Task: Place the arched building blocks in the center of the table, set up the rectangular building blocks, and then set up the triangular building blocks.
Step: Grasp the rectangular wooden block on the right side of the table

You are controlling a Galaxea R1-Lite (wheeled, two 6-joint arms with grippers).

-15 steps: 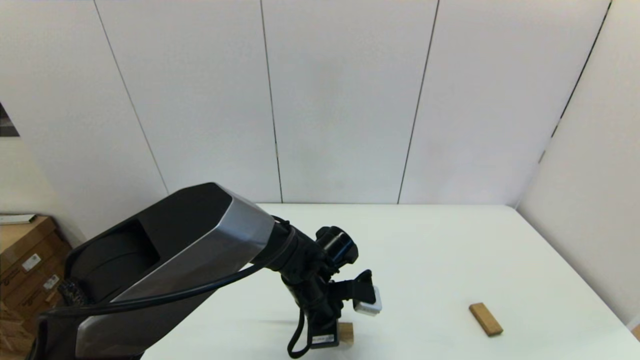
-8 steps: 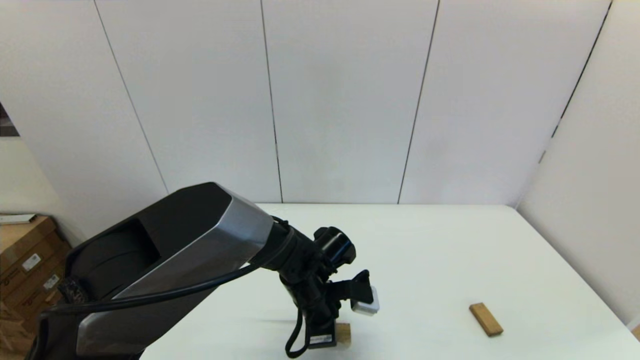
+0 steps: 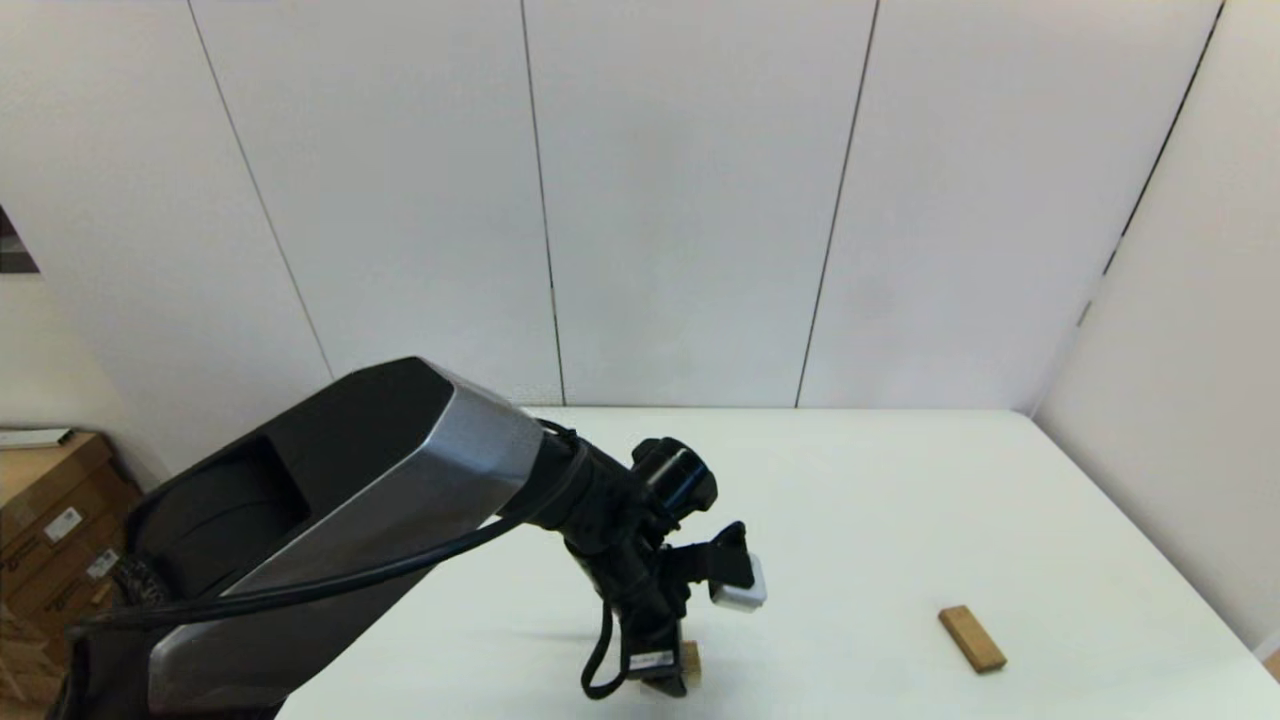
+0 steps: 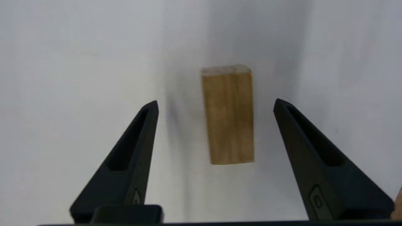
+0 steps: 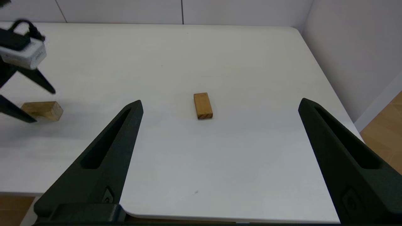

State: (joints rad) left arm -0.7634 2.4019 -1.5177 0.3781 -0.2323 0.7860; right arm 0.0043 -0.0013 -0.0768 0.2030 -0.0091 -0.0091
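Note:
A chunky tan block, the arched building block [image 4: 227, 114], lies on the white table [image 3: 900, 480]; its hollow does not show. My left gripper [image 4: 216, 103] is open and straddles it, one finger on each side, both apart from the wood. In the head view the wrist hides most of this block [image 3: 691, 659]. The right wrist view shows the same block [image 5: 42, 110] between the left gripper's fingers [image 5: 47, 88]. The rectangular building block [image 3: 970, 638] [image 5: 203, 105] lies flat to the right. My right gripper [image 5: 220, 102] hangs open over the table's near edge. The triangular building block is out of view.
White wall panels close the table's far and right sides. Cardboard boxes [image 3: 50, 510] stand on the floor to the left. The table's rounded near edge [image 5: 188, 216] and wooden floor [image 5: 386, 122] show in the right wrist view.
My left gripper has opened over the arched block. The blocks have not moved.

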